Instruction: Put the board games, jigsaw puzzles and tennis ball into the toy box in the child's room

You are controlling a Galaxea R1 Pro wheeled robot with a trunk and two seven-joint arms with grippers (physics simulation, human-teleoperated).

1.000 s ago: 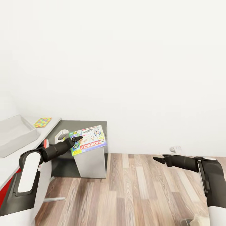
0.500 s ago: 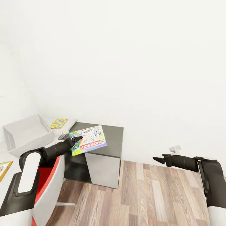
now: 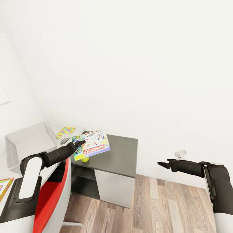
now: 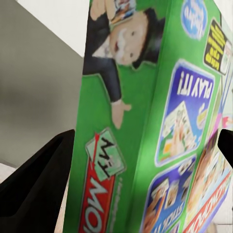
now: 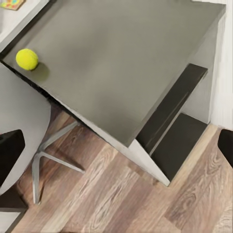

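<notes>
- So, head view: the left gripper [image 3: 78,143] has its jaws clamped on the board game [image 3: 91,145], mid-left of frame. The toy box [image 3: 30,141] sits at far left on the bench [image 3: 121,152], with a jigsaw puzzle [image 3: 66,131] beside it. The right gripper [image 3: 160,164] looks parted, holding nothing.
- Left wrist view: the box sits deep between the jaws, so I'd carry it level over the rim.
- Right wrist view: the tennis ball [image 5: 27,59] sits upper left on the grey side table, so lift clear of it.

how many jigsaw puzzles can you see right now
2. One jigsaw puzzle lies flat on the table beside the toy box; a second shows partly at the picture's left edge. Neither is in the box.
</notes>
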